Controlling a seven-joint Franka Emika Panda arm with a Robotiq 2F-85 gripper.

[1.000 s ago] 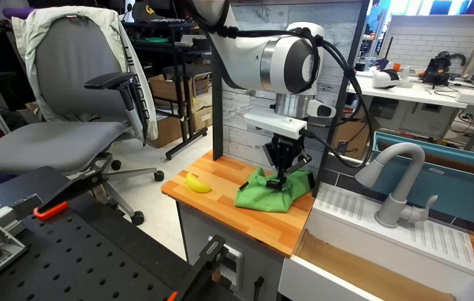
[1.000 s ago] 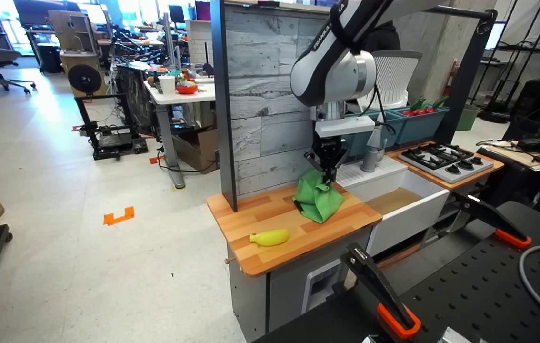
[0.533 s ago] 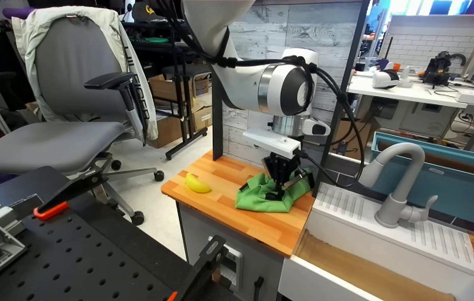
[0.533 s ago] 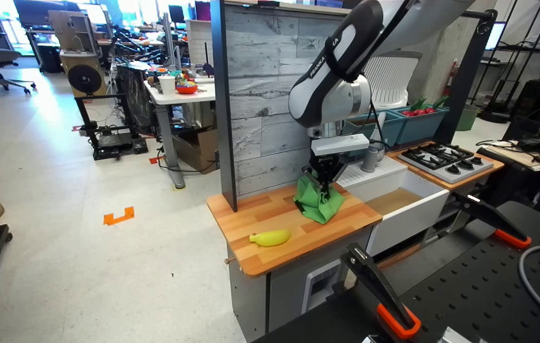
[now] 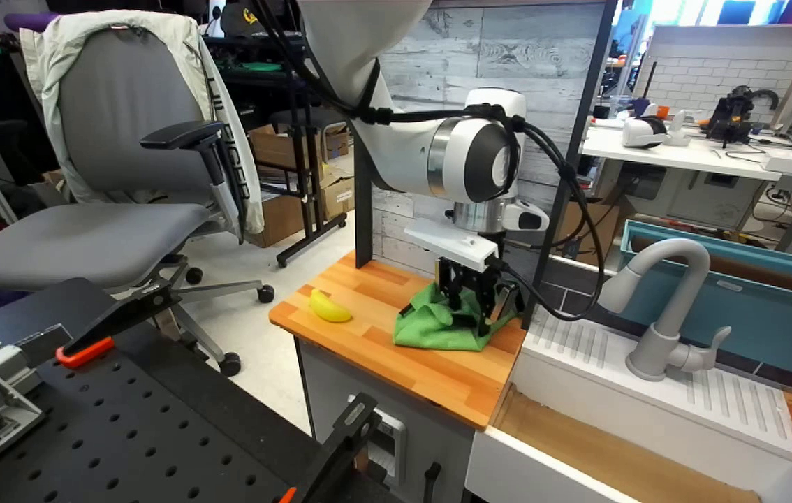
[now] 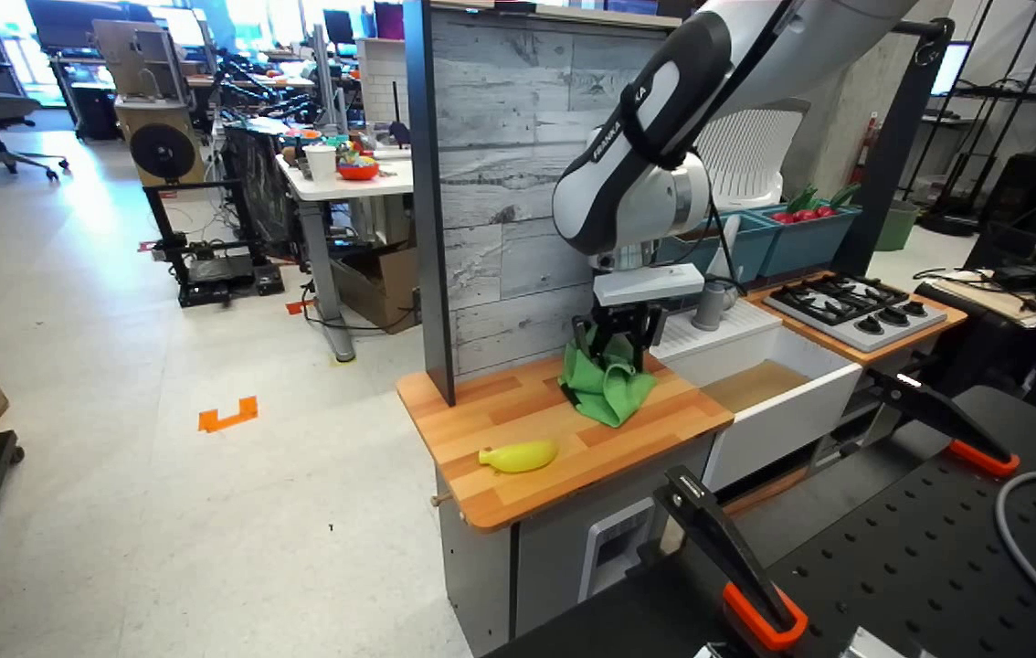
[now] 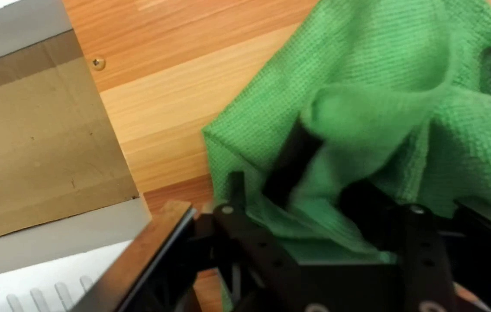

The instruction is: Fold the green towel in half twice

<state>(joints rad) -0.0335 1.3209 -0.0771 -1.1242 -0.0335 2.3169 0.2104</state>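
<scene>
Jaws, twelve o'clock on the towel (image 6: 610, 397) in an exterior view, just spread apart: folding likely needs another grab.

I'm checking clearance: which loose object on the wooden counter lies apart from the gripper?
The yellow object; the green towel has the gripper among its folds.

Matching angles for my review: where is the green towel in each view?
In an exterior view, the green towel sits just right of centre, lower half.
In an exterior view, the green towel sits just right of centre, below mid-height.
In the wrist view, the green towel covers the centre and upper right.
Shared landmark: the sink, right of the green towel in both exterior views, left in the wrist view.
</scene>
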